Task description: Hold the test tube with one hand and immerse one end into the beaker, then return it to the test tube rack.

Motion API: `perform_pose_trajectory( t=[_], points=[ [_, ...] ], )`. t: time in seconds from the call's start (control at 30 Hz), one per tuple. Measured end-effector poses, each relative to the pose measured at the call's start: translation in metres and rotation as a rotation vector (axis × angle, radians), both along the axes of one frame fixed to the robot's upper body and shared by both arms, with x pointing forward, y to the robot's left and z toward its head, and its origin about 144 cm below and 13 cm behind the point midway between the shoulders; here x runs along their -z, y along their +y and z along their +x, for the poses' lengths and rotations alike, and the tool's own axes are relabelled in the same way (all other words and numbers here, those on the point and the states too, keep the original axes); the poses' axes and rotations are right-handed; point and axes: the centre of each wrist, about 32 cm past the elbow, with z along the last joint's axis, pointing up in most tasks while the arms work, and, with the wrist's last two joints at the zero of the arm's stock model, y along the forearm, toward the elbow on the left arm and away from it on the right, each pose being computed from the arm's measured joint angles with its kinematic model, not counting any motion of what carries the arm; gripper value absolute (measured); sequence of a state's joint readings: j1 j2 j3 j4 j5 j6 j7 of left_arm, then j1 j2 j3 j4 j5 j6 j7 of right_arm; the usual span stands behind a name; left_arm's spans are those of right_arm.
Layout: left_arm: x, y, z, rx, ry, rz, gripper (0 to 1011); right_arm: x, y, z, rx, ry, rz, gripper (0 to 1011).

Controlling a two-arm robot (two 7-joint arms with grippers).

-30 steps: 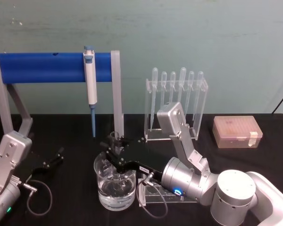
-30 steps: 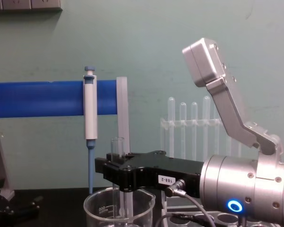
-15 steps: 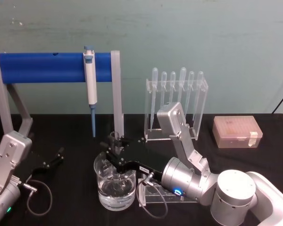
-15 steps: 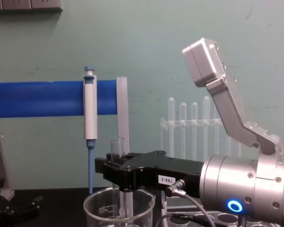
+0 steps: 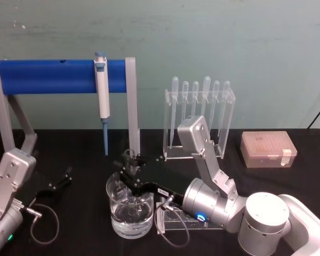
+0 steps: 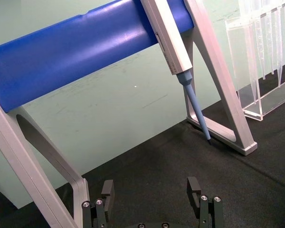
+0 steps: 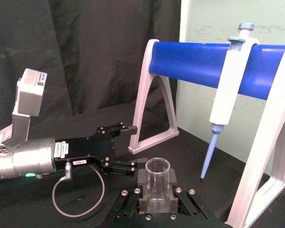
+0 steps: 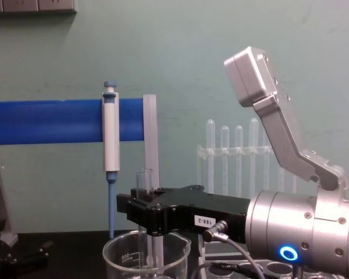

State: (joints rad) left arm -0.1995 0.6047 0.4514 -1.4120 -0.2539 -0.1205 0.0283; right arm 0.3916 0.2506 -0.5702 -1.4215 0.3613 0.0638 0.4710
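Nothing has shifted: my right tool [image 5: 130,170] clamps the test tube [image 8: 144,180] upright, lower end dipped in the beaker [image 5: 115,207]; returning it to the rack [image 5: 163,220] remains. My left tool [image 6: 152,190] sits parked, open, far left.

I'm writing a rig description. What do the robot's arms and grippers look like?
The left arm and right arm are silver-grey, with rounded joints. The right gripper is flat and black, bearing a small white number label; its wrist has a glowing blue ring. The left gripper is black, with a green light and looped grey cable.
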Motion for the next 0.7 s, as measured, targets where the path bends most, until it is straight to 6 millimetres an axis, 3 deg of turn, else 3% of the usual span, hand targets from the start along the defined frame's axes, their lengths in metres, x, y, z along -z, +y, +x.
perform_pose_trajectory(
  t=[0.7],
  points=[
    [0.0000,0.0000,0.0000,0.000,0.000,0.000,1000,0.0000,0.0000,0.0000,0.000,0.000,0.000,226]
  ],
)
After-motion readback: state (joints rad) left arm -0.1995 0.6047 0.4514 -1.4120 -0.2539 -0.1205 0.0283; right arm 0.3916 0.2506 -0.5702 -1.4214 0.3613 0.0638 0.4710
